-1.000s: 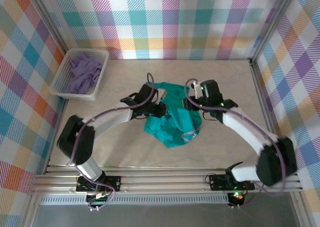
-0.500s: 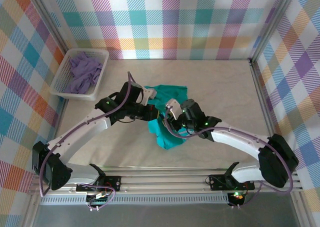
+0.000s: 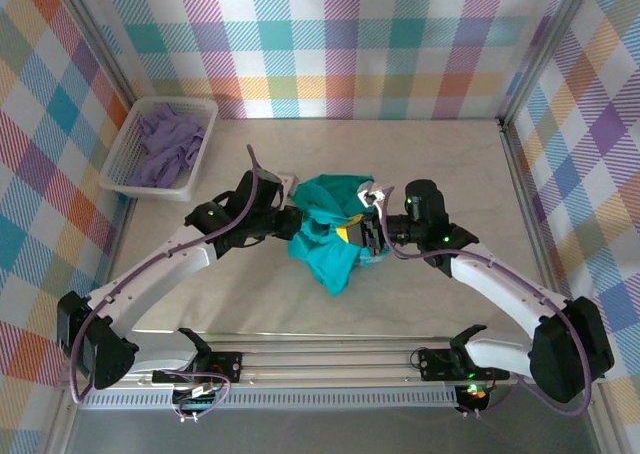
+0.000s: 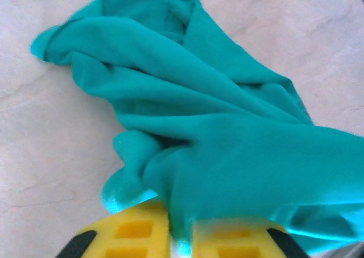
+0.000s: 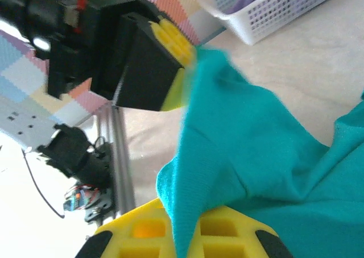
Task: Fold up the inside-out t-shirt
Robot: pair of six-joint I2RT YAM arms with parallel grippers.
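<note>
Teal-green crumpled cotton t-shirt lies bunched well right of the white plastic basket; left gripper and right gripper each pinch its cloth. No fold looks made yet.

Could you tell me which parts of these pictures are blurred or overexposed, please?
Left wrist: the shirt goes soft close to the left gripper and is sharper farther off. Right wrist: the lower left corner is blown out white. Top external: even light, sharp throughout.
</note>
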